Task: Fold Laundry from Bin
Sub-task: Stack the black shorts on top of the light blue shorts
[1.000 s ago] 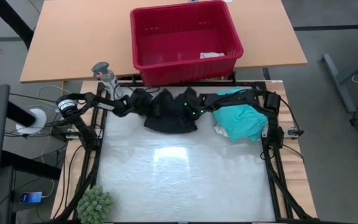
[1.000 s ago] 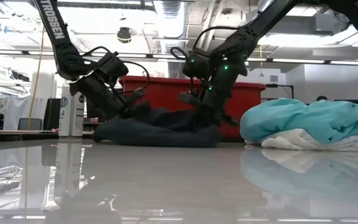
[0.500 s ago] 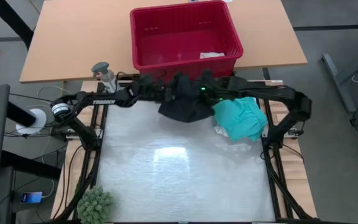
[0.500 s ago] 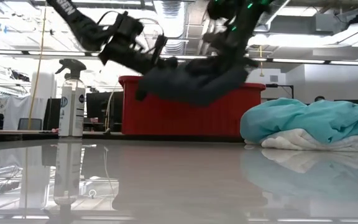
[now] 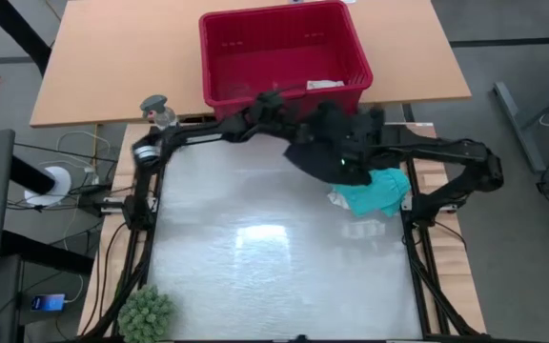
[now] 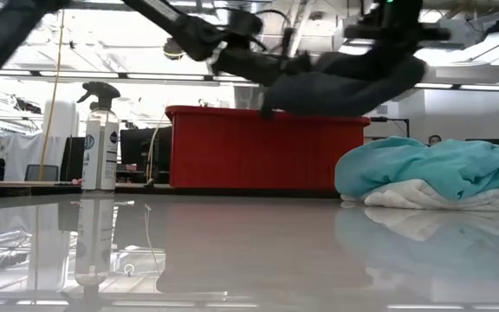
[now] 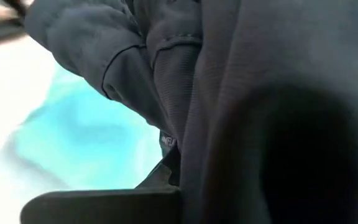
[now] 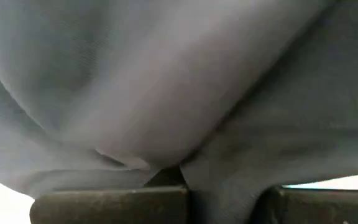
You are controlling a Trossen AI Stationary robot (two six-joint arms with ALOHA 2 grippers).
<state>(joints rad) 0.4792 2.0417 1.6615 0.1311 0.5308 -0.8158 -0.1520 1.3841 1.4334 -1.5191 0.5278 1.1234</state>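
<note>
A black garment [image 5: 327,143] is held aloft between both hands, above the far right part of the desk [image 5: 274,267] and just in front of the red bin [image 5: 284,52]. The left hand [image 5: 273,103] is clenched on its far edge near the bin's rim; the right hand [image 5: 360,152] is clenched on its other side. The turquoise shirt [image 5: 375,189] lies heaped by the right edge. A pale piece [image 5: 324,85] is seen inside the bin. The near desk surface is left bare, apart from a green plant [image 5: 144,314] at the corner.

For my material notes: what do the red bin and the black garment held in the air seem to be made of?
The bin looks like hard, slightly glossy plastic: even red colour, stiff walls, slotted sides. The black garment, held up by the left gripper and the right gripper, looks like matte knit fabric, probably cotton or a blend: it sags and shows a stitched hem.
</note>
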